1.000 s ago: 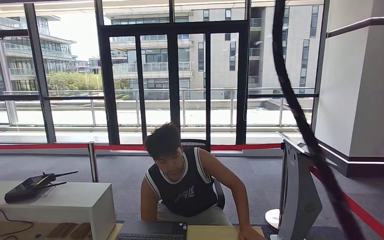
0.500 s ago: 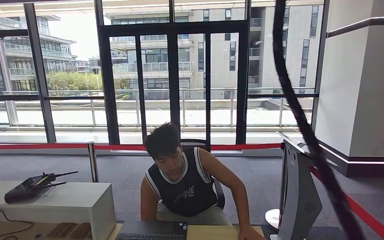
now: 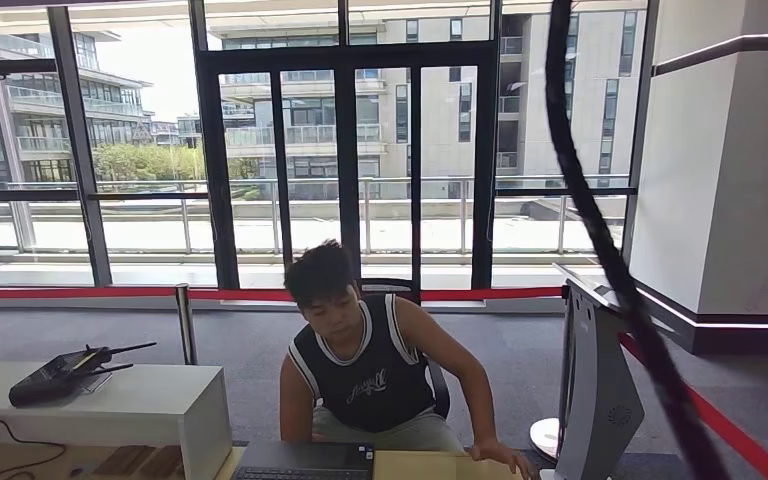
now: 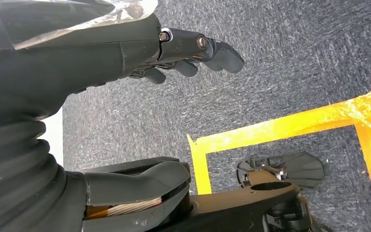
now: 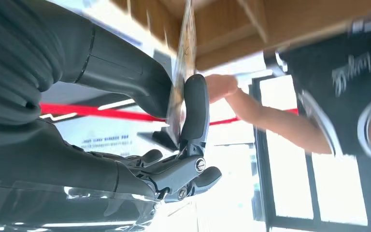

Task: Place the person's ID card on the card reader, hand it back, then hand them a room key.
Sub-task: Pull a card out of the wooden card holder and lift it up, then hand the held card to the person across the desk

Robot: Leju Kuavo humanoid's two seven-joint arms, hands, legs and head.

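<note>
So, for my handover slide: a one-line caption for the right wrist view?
Right robot hand pinches a thin card while the seated person's hand reaches toward it.

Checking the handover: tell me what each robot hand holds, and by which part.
The right robot hand pinches a thin card between thumb and finger, near one end; which card, I cannot tell. The left robot hand holds nothing, hanging above the carpet.

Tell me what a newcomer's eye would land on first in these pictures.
First, the person in a dark sleeveless top, seated across the desk before the tall windows, reaching one arm toward the desk's edge. Next, in the right wrist view, the right hand pinching a thin card between thumb and fingers, with the person's hand close by it. The left hand hangs over grey carpet crossed by yellow tape.
</note>
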